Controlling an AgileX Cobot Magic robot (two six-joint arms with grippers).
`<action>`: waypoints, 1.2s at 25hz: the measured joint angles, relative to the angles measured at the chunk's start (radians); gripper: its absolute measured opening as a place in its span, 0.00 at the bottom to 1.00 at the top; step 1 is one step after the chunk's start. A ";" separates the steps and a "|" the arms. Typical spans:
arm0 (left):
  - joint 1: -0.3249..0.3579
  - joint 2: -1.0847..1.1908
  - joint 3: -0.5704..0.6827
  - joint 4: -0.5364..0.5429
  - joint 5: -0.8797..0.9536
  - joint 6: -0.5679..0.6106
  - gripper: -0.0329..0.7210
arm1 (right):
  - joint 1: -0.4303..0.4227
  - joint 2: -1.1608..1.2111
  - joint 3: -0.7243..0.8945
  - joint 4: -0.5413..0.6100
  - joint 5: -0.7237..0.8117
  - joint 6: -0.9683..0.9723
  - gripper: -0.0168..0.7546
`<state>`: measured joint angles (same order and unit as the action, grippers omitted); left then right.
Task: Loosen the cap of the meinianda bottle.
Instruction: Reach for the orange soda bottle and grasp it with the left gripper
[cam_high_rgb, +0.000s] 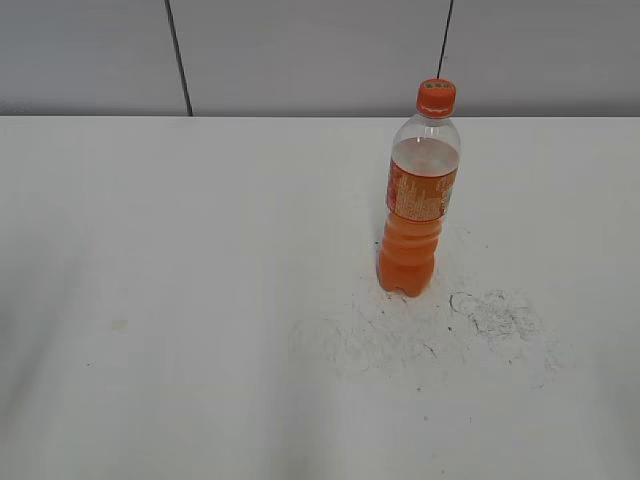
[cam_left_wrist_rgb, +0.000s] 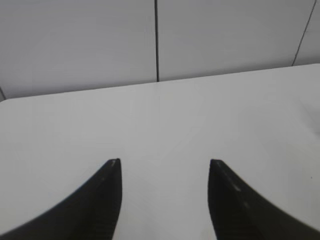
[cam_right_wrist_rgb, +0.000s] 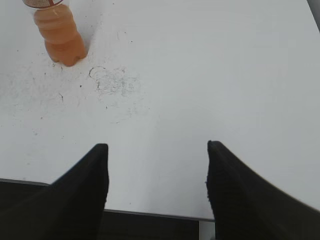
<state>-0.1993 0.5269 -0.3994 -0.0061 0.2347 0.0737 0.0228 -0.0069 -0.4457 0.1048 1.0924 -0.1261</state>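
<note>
**Bottle upright, cap on**

Your meinianda bottle (cam_high_rgb: 418, 195) stands right of centre on the white surface (cam_high_rgb: 200, 300), orange cap (cam_high_rgb: 436, 96) seated, drink reaching the label. Both the left tool (cam_left_wrist_rgb: 164, 165) and right tool (cam_right_wrist_rgb: 156, 150) gape apart, well clear.

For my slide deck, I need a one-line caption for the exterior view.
Capped meinianda bottle of orange drink standing upright on a scuffed white table, its cap untouched, no arm in view.
</note>
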 joint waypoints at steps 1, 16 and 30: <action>-0.013 0.027 0.034 -0.001 -0.085 0.000 0.62 | 0.000 0.000 0.000 0.000 0.000 0.000 0.62; -0.042 0.774 0.147 0.063 -0.998 -0.133 0.62 | 0.000 0.000 0.000 0.000 -0.001 0.000 0.62; -0.042 1.467 -0.106 0.573 -1.433 -0.321 0.67 | 0.000 0.000 0.000 0.000 -0.001 0.000 0.62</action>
<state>-0.2415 1.9938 -0.5049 0.5670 -1.1984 -0.2477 0.0228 -0.0069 -0.4457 0.1048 1.0913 -0.1261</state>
